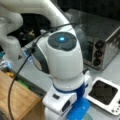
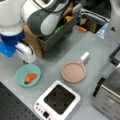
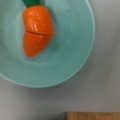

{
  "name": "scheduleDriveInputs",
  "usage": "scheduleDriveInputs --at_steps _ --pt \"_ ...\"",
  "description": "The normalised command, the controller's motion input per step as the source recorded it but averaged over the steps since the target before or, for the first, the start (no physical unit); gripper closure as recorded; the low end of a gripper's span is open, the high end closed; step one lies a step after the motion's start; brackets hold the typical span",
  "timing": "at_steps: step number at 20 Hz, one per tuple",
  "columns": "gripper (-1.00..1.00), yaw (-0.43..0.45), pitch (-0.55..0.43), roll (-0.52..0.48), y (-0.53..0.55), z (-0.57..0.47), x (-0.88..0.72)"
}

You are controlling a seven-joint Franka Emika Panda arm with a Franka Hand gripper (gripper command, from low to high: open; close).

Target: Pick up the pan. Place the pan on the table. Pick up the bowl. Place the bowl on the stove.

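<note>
here the shallow round dusty-pink pan [image 2: 74,72] with its stubby white handle lies flat on the plain grey worktop [image 2: 52,63] at the centre of a front view, apart from the small white square stove [image 2: 58,101] with the black cooking surface at the lower middle, whose top is bare. the round light teal bowl [image 2: 28,75] sits on the worktop at the left of that view with an orange toy carrot [image 2: 30,77] inside it, and the wrist view looks straight down on the same bowl [image 3: 65,60] and carrot [image 3: 37,30]. the gripper [image 2: 25,53] on the white arm hangs just above the bowl's far rim, and whether it is open or closed cannot be told.
</note>
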Motion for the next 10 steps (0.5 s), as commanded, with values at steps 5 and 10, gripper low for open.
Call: scheduleDriveInputs --at_steps 5,10 --pt "-1.00 0.146 0.178 0.137 -0.25 0.08 0.36" --pt "-1.00 0.090 0.164 0.142 -0.22 0.15 0.36"
